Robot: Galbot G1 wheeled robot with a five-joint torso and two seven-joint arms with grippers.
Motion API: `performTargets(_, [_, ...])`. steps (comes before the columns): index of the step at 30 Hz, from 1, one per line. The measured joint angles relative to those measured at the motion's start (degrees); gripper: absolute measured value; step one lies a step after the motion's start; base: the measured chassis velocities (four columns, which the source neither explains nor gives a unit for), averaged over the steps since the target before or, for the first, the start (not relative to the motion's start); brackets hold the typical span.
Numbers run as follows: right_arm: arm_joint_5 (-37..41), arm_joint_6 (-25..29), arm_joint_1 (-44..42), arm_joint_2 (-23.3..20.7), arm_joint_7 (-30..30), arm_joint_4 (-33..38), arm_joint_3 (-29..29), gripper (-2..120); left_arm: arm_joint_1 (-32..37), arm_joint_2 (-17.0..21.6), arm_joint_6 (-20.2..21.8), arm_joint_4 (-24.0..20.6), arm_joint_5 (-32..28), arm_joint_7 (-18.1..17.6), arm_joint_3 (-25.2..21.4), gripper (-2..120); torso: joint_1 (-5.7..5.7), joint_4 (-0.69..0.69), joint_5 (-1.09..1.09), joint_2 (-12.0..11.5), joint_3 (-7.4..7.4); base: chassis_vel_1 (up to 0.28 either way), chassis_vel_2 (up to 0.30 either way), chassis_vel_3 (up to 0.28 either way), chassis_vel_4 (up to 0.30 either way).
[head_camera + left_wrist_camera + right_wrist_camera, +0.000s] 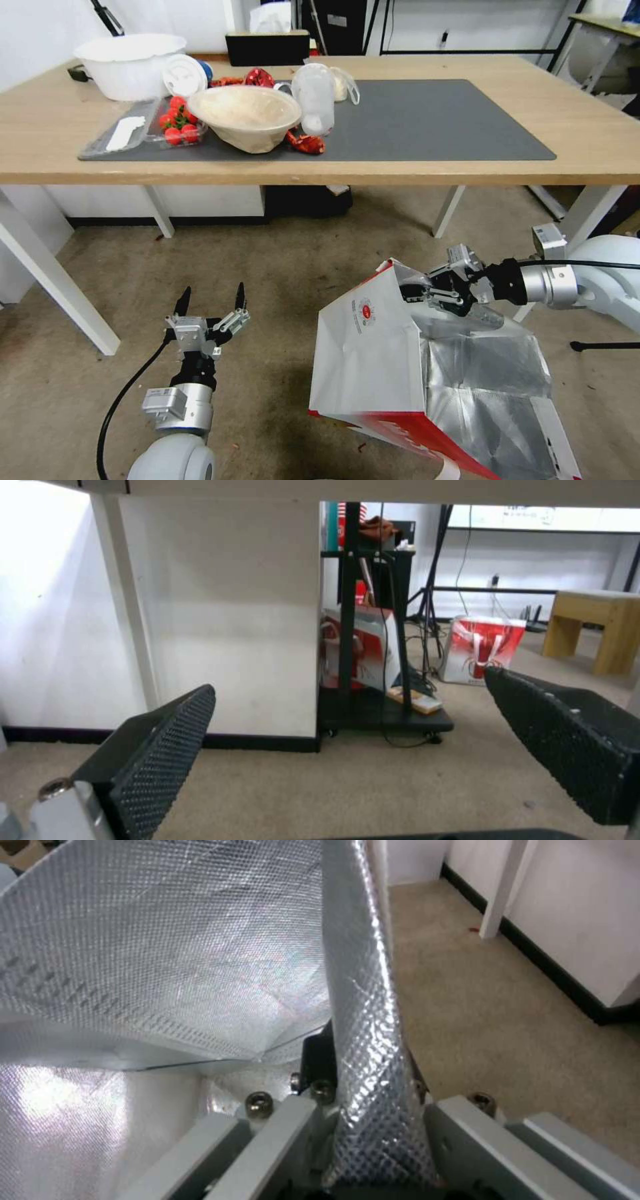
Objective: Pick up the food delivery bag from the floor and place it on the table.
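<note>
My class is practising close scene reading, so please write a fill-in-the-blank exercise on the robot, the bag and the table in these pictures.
1. The right claw is shut on the ____ lined rim of the food delivery bag.
2. The left claw hangs above the floor with its fingers ____.
3. On the table lies a large dark grey ____.
4. The bag's round logo is ____ in colour.

Missing words: foil; open; mat; red

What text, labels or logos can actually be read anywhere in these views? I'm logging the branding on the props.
None can be read.
Food delivery bag, held at its rim by the right gripper: round red logo, characters too small.
Its red band: white marks cut off, unreadable.
Red-and-white bags behind the table: only graphics, no legible words.
</note>
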Motion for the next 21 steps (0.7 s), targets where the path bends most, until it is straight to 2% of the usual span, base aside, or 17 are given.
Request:
performTargets(10, [0.1, 0.0, -0.2, 0.1, -0.2, -0.3, 0.1, 0, 0.0, 0.1, 0.4, -0.4, 0.0, -0.1, -0.1, 100, 0.58, 0.0, 0.0, 2.4, 1.86, 0.0, 0.0, 0.0, 0.0])
performTargets(21, [0.1, 0.0, -0.6, 0.1, -0.2, -0.2, 0.5, 0, -0.1, 0.6, 0.6, -0.6, -0.3, -0.1, -0.4, 100, 0.9, 0.0, 0.0, 3.7, 2.83, 0.0, 0.0, 0.0, 0.0])
